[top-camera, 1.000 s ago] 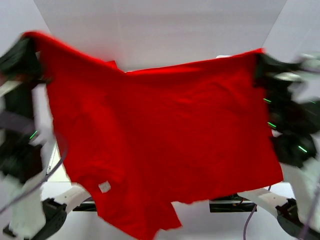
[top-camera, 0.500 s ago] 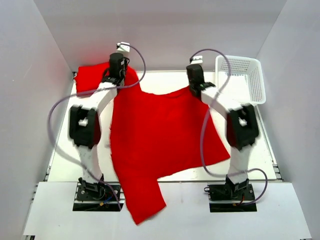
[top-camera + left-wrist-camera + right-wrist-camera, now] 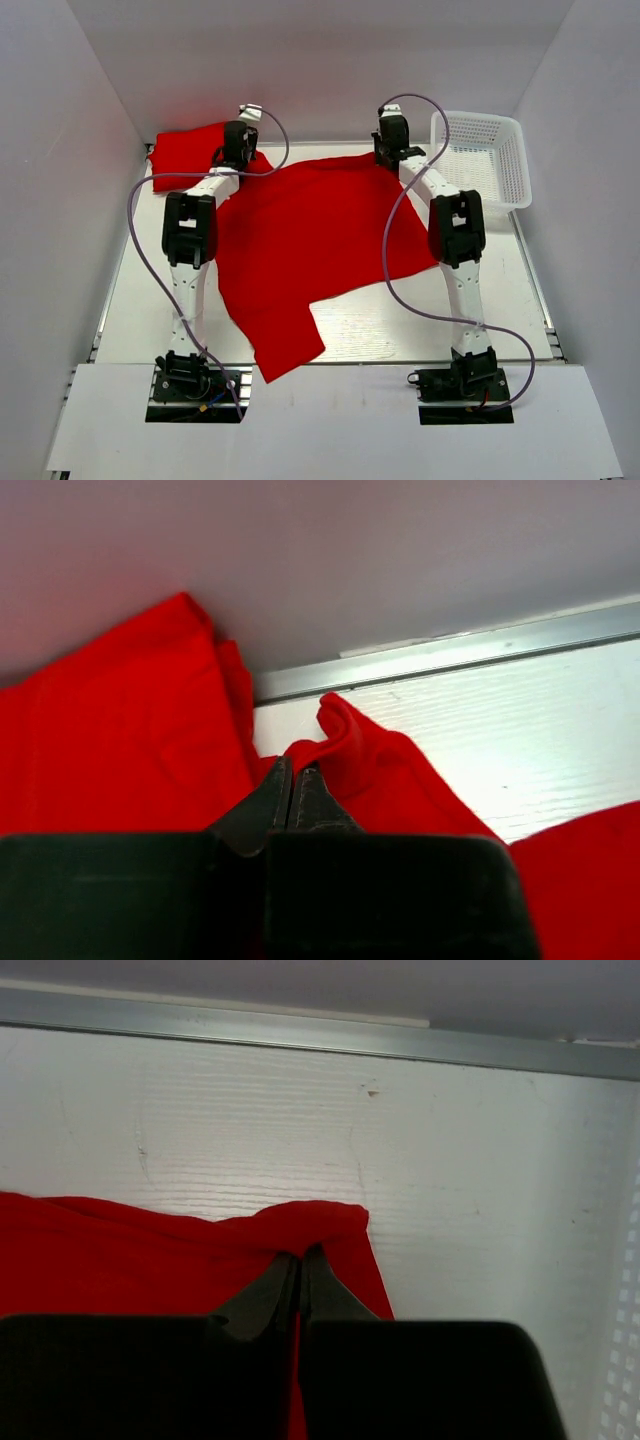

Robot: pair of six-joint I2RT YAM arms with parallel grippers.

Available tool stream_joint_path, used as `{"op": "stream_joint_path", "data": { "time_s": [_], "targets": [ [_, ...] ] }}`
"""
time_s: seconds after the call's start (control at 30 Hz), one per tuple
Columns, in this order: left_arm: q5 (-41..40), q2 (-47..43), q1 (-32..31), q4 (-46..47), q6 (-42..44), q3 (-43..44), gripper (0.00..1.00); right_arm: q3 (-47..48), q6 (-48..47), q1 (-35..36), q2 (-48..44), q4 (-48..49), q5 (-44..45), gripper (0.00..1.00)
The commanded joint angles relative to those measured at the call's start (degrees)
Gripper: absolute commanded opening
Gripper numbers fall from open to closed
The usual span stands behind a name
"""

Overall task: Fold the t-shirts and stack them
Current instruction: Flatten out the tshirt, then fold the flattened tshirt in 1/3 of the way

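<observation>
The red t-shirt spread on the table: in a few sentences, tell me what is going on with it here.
Both arms are stretched to the far side of the table. The left gripper and the right gripper are each shut on a far corner of the red t-shirt, which lies spread out and unfolded, its near end at the table's near edge. A second red t-shirt lies in the far left corner, and a white basket sits at the far right. No fold is made yet.

Two red t-shirts (image 3: 320,230) (the smaller heap (image 3: 185,155) lies far left), one basket (image 3: 482,150), two arms (image 3: 190,230)
</observation>
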Motion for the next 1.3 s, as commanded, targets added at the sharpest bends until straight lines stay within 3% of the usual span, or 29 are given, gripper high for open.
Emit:
{"op": "stream_joint_path", "data": {
  "time_s": [0.0,0.4,0.93,1.27],
  "targets": [
    [2.8,-7.0,-0.3,3.9,-0.3,-3.2,0.0,2.6,0.3,-1.4,0.5,4.4,-6.0,0.0],
    [0.4,-33.6,-1.5,7.7,-8.6,-37.6,0.0,0.5,-2.3,-3.7,-2.2,6.0,-11.5,0.0],
    [8.8,-57.4,-3.3,-11.7,-18.9,-57.1,0.0,-9.5,-5.1,-4.8,-11.0,2.3,-9.6,0.0],
    [2.4,-69.9,-6.0,-19.2,-26.1,-62.4,0.0,-14.8,-6.3,-5.8,-15.6,-1.4,-9.3,0.0]
  ]
}}
